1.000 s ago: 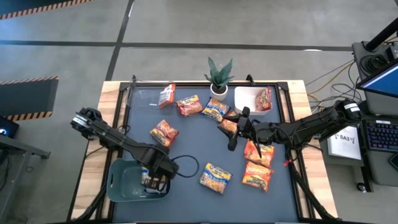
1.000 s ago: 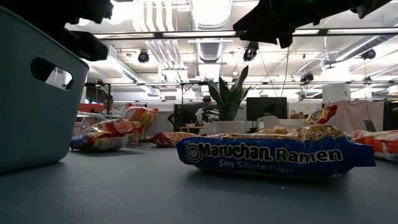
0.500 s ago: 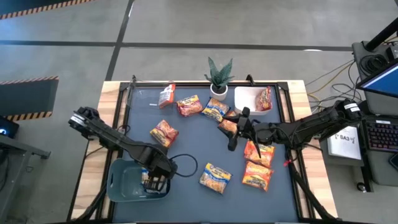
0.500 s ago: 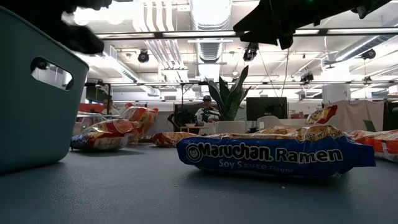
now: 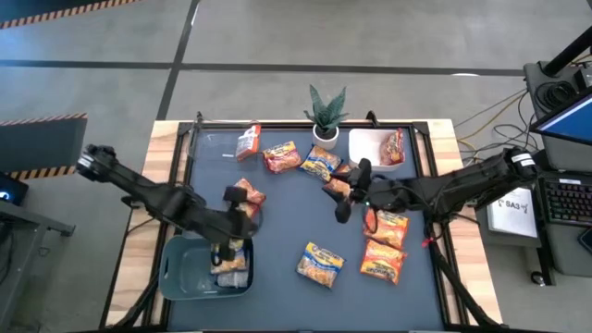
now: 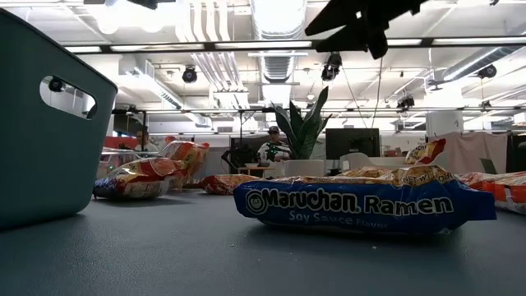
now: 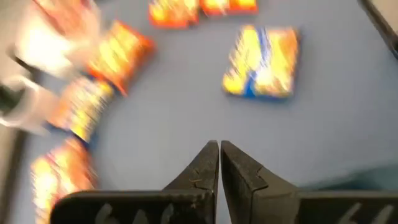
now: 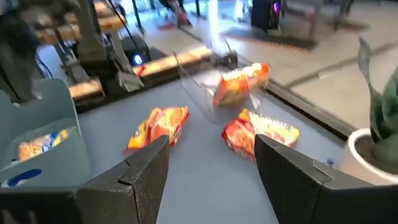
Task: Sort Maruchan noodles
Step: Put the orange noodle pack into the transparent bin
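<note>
Across the dark blue table mat point(image 5: 287, 199) you have both dark arms reaching inward. Your left arm runs in from the outer left edge, elbow out, and its left gripper point(image 5: 228, 248) hangs over the inner rim of the teal plastic bin point(image 5: 180, 268), fingers point(image 7: 205, 168) pressed together on nothing. Inside that bin, just under the gripper, lie one yellow-and-blue ramen packet and one pale, silvery packet. Beside the gripper's far side sits an orange crinkly packet point(image 5: 244, 196), tilted, its long axis running diagonally.

Your right arm stretches in low from the right edge, nearly level, and its right gripper point(image 5: 350, 194) hovers with fingers point(image 8: 140, 171) spread wide apart, empty. Just ahead of it lies a small orange packet point(image 5: 337, 187); behind it, under the forearm, an orange-red packet point(image 5: 387, 225), and nearer you another orange-red packet point(image 5: 383, 260), long axis crosswise.

Between the two grippers rests the yellow-and-blue Maruchan soy sauce packet point(image 6: 362, 205), flat, long side facing the low camera.

Beyond the right gripper stand a white rectangular tray point(image 5: 366, 148) holding one red packet point(image 5: 395, 146) leaning upright, and a small potted green plant point(image 5: 326, 113).
</note>
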{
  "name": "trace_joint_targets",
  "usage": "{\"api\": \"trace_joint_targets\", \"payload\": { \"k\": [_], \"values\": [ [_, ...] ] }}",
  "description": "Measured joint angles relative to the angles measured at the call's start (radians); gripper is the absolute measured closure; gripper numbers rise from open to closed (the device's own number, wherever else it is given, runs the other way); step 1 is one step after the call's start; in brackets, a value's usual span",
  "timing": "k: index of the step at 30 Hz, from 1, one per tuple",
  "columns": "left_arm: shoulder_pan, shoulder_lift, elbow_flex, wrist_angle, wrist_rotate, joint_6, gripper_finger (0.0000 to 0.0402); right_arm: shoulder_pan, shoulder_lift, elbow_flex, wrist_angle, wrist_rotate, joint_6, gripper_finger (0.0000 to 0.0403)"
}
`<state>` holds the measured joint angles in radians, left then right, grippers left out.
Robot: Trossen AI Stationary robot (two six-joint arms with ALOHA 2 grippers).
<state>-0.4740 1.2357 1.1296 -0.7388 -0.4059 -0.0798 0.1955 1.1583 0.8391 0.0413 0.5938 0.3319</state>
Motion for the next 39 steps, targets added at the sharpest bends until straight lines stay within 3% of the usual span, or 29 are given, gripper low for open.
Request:
{"api": "trace_joint_targets", "payload": {
  "k": [4,8,11,14,21,26,39],
  "values": [
    [0.0,-0.084,-0.111,0.156,-0.173,0.118,0.0401,-0.003,0.045,0.112,-0.214,-0.011,0.054,0.019],
    [0.001,-0.159,-0.227,0.262,-0.439,0.205,0.0401,-0.026,0.114,0.237,-0.426,-0.059,0.134,0.0199],
    [0.004,-0.202,-0.304,0.33,-0.618,0.238,0.0401,-0.049,0.183,0.326,-0.576,-0.096,0.196,0.0206],
    [0.01,-0.237,-0.354,0.386,-0.727,0.232,0.0401,-0.08,0.256,0.398,-0.738,-0.156,0.247,0.0211],
    [0.011,-0.256,-0.389,0.413,-0.755,0.194,0.0401,-0.167,0.41,0.437,-0.972,-0.281,0.346,0.0215],
    [0.011,-0.242,-0.393,0.411,-0.756,0.17,0.0401,-0.207,0.514,0.431,-1.073,-0.289,0.433,0.0215],
    [0.011,-0.184,-0.403,0.41,-0.755,0.152,0.0401,-0.209,0.656,0.431,-1.114,-0.332,0.471,0.0223]
  ]
}}
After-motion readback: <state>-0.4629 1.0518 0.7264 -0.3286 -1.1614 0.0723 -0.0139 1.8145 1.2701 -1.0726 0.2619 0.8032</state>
